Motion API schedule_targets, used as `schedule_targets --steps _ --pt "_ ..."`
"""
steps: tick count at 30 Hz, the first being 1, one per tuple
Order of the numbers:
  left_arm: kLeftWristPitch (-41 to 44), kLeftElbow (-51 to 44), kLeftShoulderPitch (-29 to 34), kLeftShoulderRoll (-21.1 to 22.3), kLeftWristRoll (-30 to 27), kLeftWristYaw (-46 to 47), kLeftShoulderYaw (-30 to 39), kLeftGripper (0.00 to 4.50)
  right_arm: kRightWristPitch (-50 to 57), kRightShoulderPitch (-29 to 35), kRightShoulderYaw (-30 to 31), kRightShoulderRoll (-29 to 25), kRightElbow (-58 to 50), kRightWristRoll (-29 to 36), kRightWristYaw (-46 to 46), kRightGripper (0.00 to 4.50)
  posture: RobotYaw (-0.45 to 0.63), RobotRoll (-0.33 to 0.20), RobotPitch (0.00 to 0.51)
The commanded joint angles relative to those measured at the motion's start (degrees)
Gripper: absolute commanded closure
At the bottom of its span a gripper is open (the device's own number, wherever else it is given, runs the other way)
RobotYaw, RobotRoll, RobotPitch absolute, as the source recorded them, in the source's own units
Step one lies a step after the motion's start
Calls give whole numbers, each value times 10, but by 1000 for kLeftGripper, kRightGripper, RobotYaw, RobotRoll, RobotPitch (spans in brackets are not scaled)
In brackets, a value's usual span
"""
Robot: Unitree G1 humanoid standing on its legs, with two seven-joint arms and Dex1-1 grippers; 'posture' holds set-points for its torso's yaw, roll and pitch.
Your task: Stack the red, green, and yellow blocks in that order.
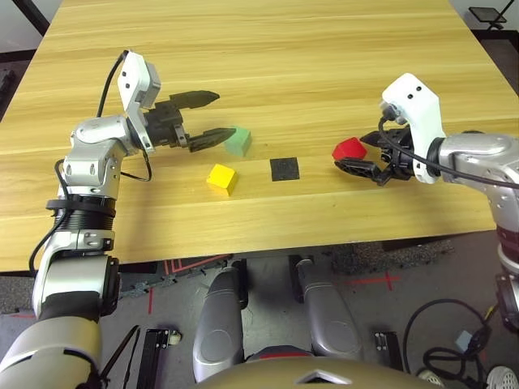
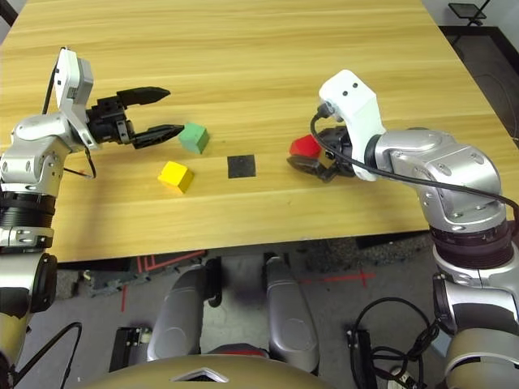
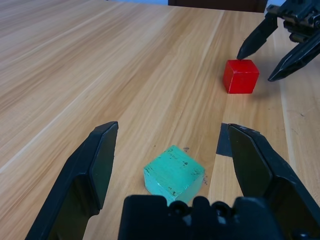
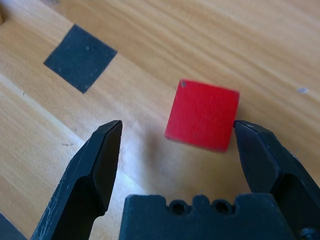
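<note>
The red block lay on the table between my right gripper's spread fingers, one tip at its side. I judged it light, rigid wood, best pinched across flat opposite faces. My left gripper stood open above and short of the green block; the yellow block sat nearby.

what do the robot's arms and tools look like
Both arms are silver metal with black ribbed joints and a white housing at each wrist. Black cables loop along them. The left tool and right tool each have two black tapered fingers on a black base.
</note>
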Motion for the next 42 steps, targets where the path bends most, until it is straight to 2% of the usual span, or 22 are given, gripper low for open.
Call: schedule_targets --steps 1,8,14,17,22,23,28,33,42 --pt "-12 -9 6 3 10 -17 -12 60 -26 18 1 -7 5 -9 -3 0 153 -29 252" --pt "-12 -7 1 -2 10 -14 -12 60 -106 38 28 3 51 -44 -2 0 161 -23 253" --pt "-2 -24 8 -3 7 -10 -12 60 -127 38 38 20 74 -49 3 0 178 -14 261" --pt "3 -31 11 -4 6 -7 -12 0 -120 35 38 29 73 -43 7 609 181 -13 263" --pt "8 -36 12 -6 5 -2 -12 0 -116 29 39 36 72 -41 9 2368 182 -15 265" --pt "8 -36 12 -7 5 0 -12 0 -118 28 40 36 73 -42 9 2470 183 -15 265" --pt "9 -38 11 -12 4 4 -13 0 -151 12 55 27 78 -46 38 2464 177 -16 262" --pt "8 -35 9 -19 6 5 -15 0 -195 -39 70 5 84 -23 141 2464 175 -18 259" --pt "7 -35 10 -27 5 10 -17 0 -283 -105 121 -25 135 -34 298 2464 187 -25 260"
